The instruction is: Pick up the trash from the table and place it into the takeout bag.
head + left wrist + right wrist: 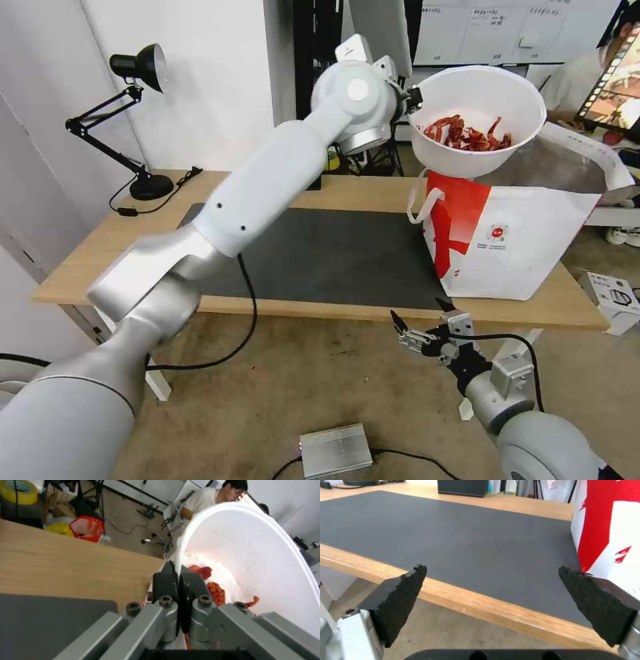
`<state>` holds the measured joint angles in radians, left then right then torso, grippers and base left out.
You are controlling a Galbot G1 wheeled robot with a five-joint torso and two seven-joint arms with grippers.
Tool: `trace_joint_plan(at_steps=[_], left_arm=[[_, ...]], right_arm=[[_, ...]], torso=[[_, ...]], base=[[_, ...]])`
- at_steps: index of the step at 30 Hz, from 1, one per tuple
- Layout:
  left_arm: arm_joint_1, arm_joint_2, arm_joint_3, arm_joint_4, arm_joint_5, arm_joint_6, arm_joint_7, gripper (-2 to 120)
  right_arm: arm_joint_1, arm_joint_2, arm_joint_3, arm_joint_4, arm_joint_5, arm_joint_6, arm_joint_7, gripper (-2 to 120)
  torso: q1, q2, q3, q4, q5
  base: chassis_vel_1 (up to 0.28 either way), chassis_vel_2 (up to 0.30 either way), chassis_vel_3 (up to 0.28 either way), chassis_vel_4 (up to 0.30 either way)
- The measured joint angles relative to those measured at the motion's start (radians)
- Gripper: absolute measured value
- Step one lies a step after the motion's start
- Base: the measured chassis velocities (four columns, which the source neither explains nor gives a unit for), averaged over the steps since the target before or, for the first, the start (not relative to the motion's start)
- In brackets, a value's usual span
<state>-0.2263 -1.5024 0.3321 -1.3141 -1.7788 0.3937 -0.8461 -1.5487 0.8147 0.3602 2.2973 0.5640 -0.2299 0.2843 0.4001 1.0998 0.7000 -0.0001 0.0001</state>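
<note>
Left gripper point(179, 580) clamps bowl point(480, 107) rim above bag point(520, 247); right gripper point(420, 320) fingers apart.

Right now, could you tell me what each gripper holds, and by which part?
The left gripper pinches the white bowl by its rim, above the takeout bag. The right gripper holds nothing.

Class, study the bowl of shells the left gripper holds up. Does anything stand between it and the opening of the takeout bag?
Nothing visible does. The left gripper, shut on the bowl's rim, holds it tilted directly above the takeout bag's open mouth.
</note>
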Motion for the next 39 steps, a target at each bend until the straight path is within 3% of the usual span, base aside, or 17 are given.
trace_joint_plan(at_steps=[21, 29, 39], left_arm=[[-0.019, -0.087, 0.001, 0.089, 0.067, -0.023, -0.031, 0], [-0.023, -0.093, 0.029, 0.095, 0.084, -0.033, -0.032, 0], [0.007, -0.091, 0.098, 0.078, 0.182, -0.036, -0.009, 0]], right_arm=[[0.0, 0.0, 0.0, 0.0, 0.0, 0.0, 0.0, 100], [0.0, 0.0, 0.0, 0.0, 0.0, 0.0, 0.0, 100], [0.0, 0.0, 0.0, 0.0, 0.0, 0.0, 0.0, 100]], torso=[[0.0, 0.0, 0.0, 0.0001, -0.0001], [0.0, 0.0, 0.0, 0.0001, -0.0001], [0.0, 0.0, 0.0, 0.0001, -0.0001]], base=[[0.0, 0.0, 0.0, 0.0], [0.0, 0.0, 0.0, 0.0], [0.0, 0.0, 0.0, 0.0]])
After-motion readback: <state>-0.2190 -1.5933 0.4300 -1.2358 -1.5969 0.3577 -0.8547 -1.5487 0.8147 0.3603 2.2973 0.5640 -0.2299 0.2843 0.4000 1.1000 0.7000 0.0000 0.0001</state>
